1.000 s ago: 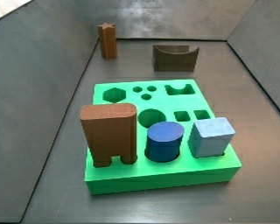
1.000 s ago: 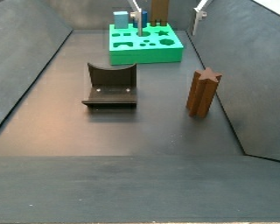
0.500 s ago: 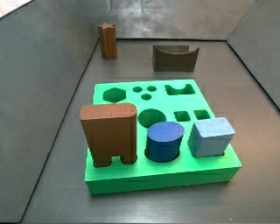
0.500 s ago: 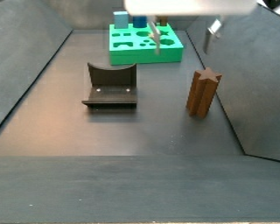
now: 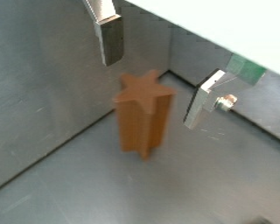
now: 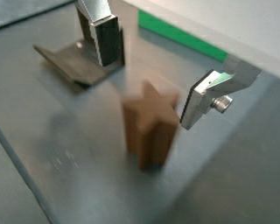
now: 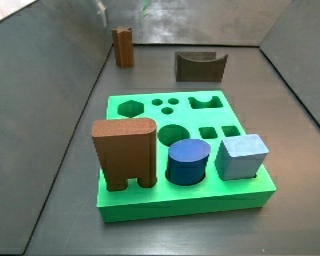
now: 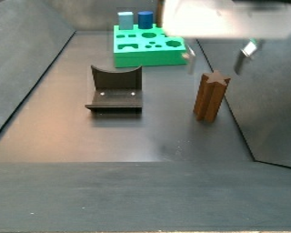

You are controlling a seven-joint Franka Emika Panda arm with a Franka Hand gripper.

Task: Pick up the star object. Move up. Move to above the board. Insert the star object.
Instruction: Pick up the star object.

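You see only part of the gripper (image 5: 161, 70); in a side view it is a pale blur (image 8: 227, 20) above the star (image 8: 210, 96), and its fingers are hard to make out there; in both wrist views the two fingers (image 6: 105, 42) are spread wide, one on each side of the star (image 6: 150, 122), holding nothing and not touching it; the wrist pictures are a bit blurry.

There is one star; it stands upright on the floor (image 8: 135, 136), near the side wall (image 8: 275, 91) and well apart from the board (image 8: 148, 47); in a side view it is small and far back (image 7: 124, 46).

There is one board (image 7: 176, 120); three blocks stand at one end of it: one brown arch block (image 7: 124, 153), one blue round block (image 7: 188, 161), one pale blue cube (image 7: 240, 156); the brown arch block hides some of the board top behind it.

One dark scooped block (image 8: 115, 89) lies on the floor between the board and the star, off to the side; a wrist view shows only a part of it (image 6: 73, 61); nothing stands between the star and the fingers.
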